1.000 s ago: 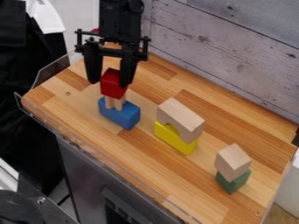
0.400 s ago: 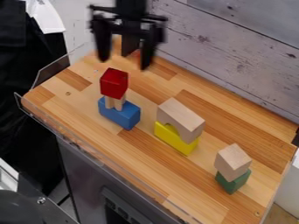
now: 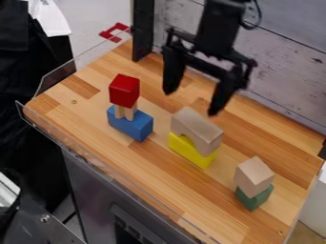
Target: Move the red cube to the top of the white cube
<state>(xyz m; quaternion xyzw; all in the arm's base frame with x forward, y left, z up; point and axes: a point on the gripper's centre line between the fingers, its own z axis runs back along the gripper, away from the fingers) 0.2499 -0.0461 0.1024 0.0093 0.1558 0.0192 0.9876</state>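
Our hand (image 3: 191, 103) is released, its fingers spread over the desk (image 3: 149, 178). We see one red cube (image 3: 124, 91) on two wooden pegs (image 3: 130, 114) above one blue block (image 3: 132, 126). Between it and the one pale cube (image 3: 253, 176), which tops one green block (image 3: 254, 198), stands one wooden arch (image 3: 198, 129) on one yellow block (image 3: 191, 152).

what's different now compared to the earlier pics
The end effector was down at the red cube, one finger to either side; it has since lifted clear and swung toward the picture's right, fingers apart and holding nothing. The red cube stayed put above the blue block, and the arch on yellow and the wooden cube on green are unchanged.
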